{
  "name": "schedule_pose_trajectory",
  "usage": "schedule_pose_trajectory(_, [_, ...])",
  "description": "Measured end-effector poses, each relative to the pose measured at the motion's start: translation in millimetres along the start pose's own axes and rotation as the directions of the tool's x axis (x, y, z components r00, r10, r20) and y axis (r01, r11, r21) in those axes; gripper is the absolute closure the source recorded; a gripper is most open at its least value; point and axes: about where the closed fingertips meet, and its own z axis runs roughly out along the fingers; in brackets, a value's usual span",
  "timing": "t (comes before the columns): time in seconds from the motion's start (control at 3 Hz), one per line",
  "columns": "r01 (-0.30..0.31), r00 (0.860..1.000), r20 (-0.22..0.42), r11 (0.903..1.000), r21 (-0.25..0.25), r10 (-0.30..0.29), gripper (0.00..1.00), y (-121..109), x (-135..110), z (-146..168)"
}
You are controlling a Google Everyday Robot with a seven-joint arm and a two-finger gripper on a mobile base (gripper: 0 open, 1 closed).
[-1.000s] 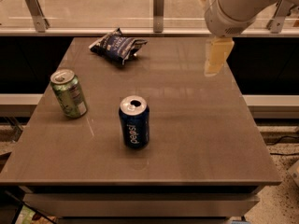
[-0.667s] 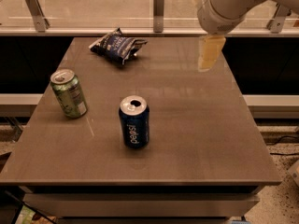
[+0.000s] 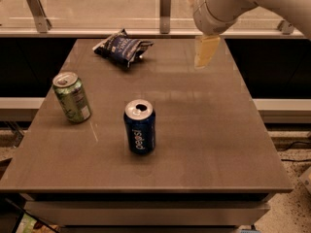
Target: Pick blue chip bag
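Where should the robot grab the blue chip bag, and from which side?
Likely from above, across its crumpled middle: the blue chip bag lies flat at the far edge of the table, offering raised folds. The end effector hangs to its right, above the table.

The white arm [image 3: 262,1] extends from the upper right corner, and its thick rounded wrist [image 3: 216,11] is bent downward. Directly below the wrist hangs the gripper [image 3: 206,51], pale yellowish, pointing down with a strong tilt and held in the air.
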Motion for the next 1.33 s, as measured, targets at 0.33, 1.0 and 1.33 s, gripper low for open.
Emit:
schedule_pose_trajectory(0.33, [0.039, 0.999, 0.032, 0.9992, 0.011, -0.039, 0.0, -9.4, -1.0, 16.1])
schedule_pose_trajectory(1.0, [0.105, 0.988, 0.11, 0.9937, 0.039, -0.109, 0.0, -19.5, -6.1, 45.5])
schedule_pose_trajectory(1.33, [0.141, 0.977, 0.156, 0.9885, 0.054, -0.148, 0.0, -24.1, -15.6, 59.4])
